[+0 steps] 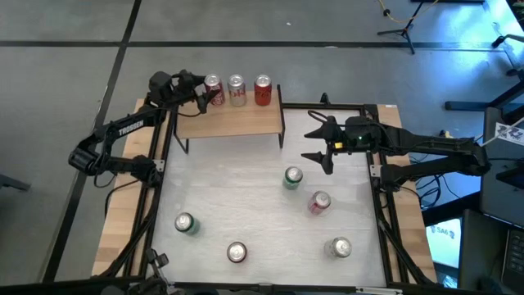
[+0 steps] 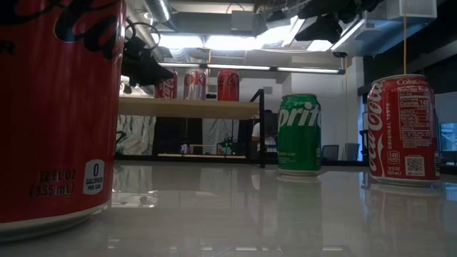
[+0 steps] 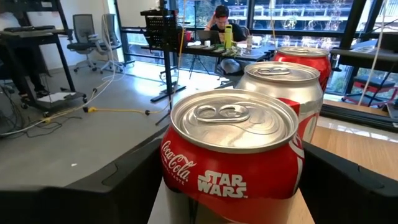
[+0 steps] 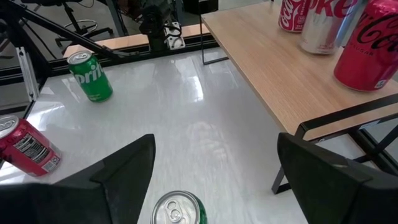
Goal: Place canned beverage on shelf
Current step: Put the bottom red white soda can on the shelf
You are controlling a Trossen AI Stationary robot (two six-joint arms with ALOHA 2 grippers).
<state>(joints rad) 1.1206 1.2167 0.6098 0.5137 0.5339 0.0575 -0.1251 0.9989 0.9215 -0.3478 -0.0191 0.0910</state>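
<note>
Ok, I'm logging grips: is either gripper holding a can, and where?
Left gripper flanks the leftmost can's sides on the shelf; grip cannot be told. Right gripper holds nothing.

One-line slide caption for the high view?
Left gripper at the shelf's three-can row; right gripper open above the table.

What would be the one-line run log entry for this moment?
left end effector: around red Star Wars cola can on light-wood shelf | right end effector: open, above green can | shelf: three cans
</note>
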